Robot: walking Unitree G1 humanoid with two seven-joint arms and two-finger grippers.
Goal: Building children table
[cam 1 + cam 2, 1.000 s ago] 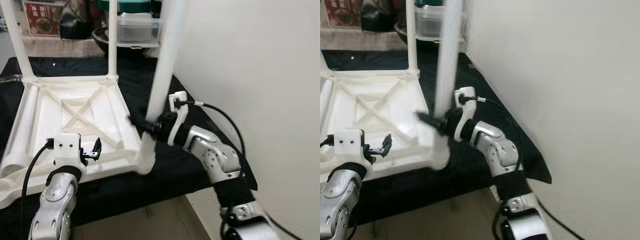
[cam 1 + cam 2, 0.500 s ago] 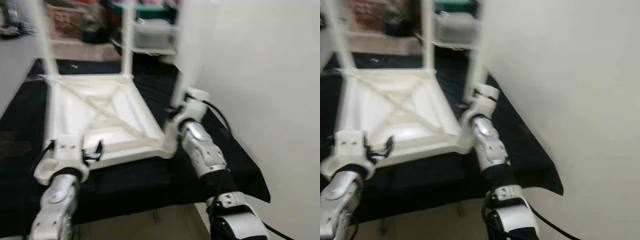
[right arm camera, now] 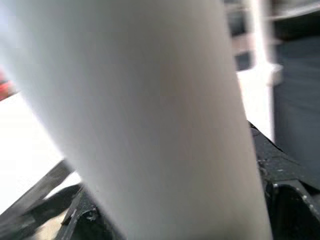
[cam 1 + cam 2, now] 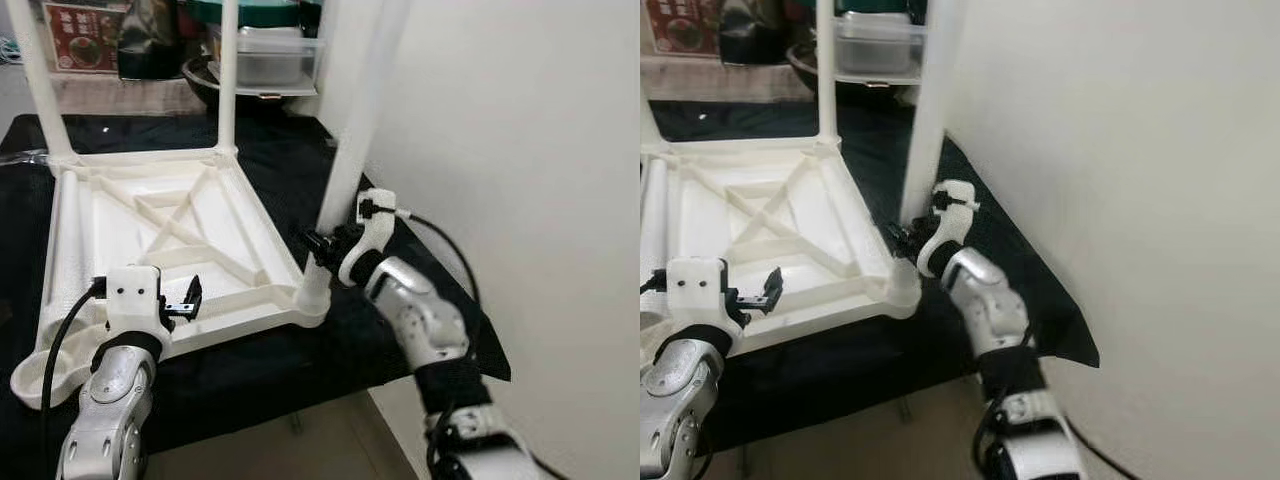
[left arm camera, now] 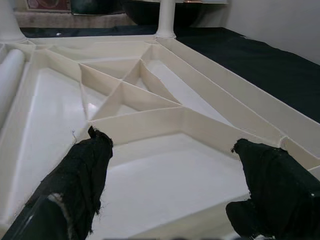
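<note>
The white plastic table top lies upside down on the black-covered bench; right gripper is clamped round the near-right leg low down by its socket, left gripper hangs spread over the ribbed underside, gripping nothing. Looks like light, hollow, stiff, slick plastic; I'd grab legs low near the socket, since higher up they'd probably lever and wobble.

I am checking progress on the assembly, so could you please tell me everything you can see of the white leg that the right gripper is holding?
The white leg is a smooth, round plastic-looking tube, leaning slightly and rising out of frame. Its foot sits in the near right corner socket of the upturned tabletop. The right gripper clamps it just above that socket.
</note>
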